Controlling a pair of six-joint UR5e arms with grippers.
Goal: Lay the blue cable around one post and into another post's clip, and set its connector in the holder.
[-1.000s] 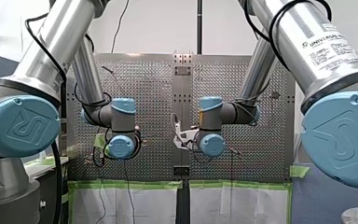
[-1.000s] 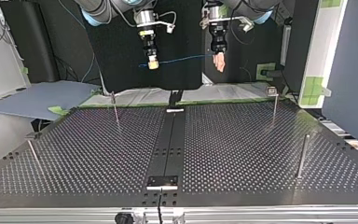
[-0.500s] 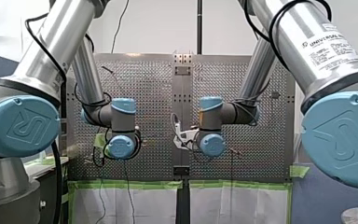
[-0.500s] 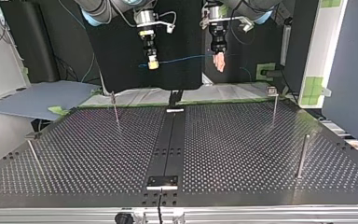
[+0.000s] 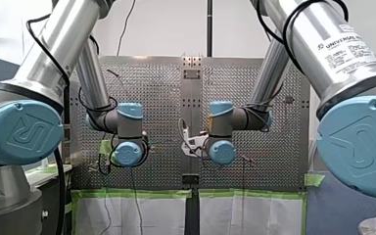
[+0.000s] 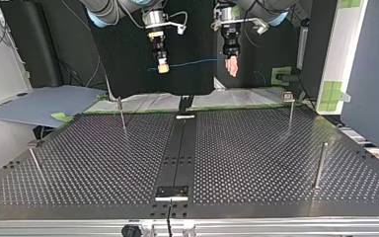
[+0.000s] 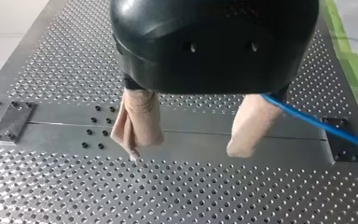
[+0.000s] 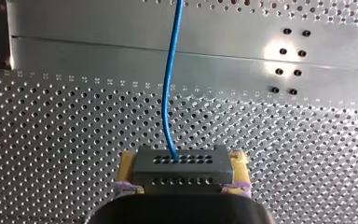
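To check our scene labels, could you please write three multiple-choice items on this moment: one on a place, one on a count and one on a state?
1. Where is the connector? A) between my right gripper's yellow pads B) in the holder C) flat on the table
2. How many upright posts does the top view show? A) two B) four C) six
3. How do my left gripper's fingers stand? A) shut on the connector B) open C) shut on a post
Answers: 1 A, the pads clamp its sides; 2 B, two at each side; 3 B, the beige pads stand apart.
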